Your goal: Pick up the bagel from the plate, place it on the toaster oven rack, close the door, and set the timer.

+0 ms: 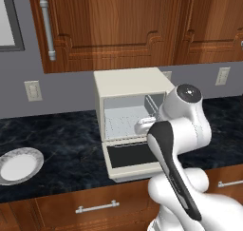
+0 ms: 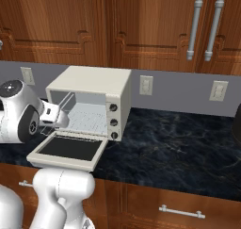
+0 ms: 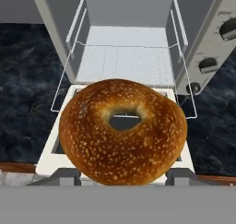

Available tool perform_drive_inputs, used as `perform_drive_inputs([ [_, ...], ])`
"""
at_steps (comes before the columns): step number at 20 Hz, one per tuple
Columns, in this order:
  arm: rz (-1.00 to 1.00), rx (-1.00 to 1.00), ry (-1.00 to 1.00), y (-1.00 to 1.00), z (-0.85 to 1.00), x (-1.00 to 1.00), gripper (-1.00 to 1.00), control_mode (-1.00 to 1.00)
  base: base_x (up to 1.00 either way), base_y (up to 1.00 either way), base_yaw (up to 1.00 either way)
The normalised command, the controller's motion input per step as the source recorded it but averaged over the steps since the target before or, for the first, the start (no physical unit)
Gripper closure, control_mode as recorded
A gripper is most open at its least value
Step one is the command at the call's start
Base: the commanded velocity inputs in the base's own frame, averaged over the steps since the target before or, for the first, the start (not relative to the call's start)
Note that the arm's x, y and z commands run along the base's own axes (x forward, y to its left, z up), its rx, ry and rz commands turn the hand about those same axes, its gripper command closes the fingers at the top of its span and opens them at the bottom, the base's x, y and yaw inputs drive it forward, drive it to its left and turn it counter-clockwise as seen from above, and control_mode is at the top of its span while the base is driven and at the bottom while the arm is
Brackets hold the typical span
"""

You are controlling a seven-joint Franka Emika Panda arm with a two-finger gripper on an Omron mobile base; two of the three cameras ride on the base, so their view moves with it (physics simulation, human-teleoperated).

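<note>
While the pincer [image 3: 120, 174] is gripping the bagel [image 3: 123, 131], the toaster oven rack [image 3: 124, 64] is lying straight ahead and below, slid out over the lowered door [image 3: 48, 156].

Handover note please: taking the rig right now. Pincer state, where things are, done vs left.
Pincer: closed on the bagel, held above the open door in front of the toaster oven.
Plate: on the counter to the oven's left, bagel gone from it.
Rack: slid out over the open door, nothing on it.
Done: bagel picked up and carried to the oven mouth.
Left: set the bagel on the rack, let go, pull back, close the door, set the timer on the knobs.
</note>
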Motion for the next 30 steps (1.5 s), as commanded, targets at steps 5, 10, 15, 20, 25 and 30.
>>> perform_drive_inputs([
  [5, 0.00, -0.01, 0.00, -0.15, -0.01, 0.20, 1.00, -1.00, 0.00, 0.00, 0.00],
  [10, 0.00, 0.00, 0.00, -0.03, -0.13, 0.22, 1.00, -1.00, 0.00, 0.00, 0.00],
  [15, 0.00, 0.00, 0.00, 0.00, -0.31, 0.22, 1.00, -1.00, 0.00, 0.00, 0.00],
  [20, 0.00, 0.00, 0.00, 0.00, -0.37, 0.26, 1.00, -1.00, 0.00, 0.00, 0.00],
  [25, 0.00, 0.00, 0.00, 0.00, -0.14, 0.25, 1.00, -1.00, 0.00, 0.00, 0.00],
  [30, 0.00, 0.00, 0.00, 0.00, -0.10, 0.22, 1.00, -1.00, 0.00, 0.00, 0.00],
])
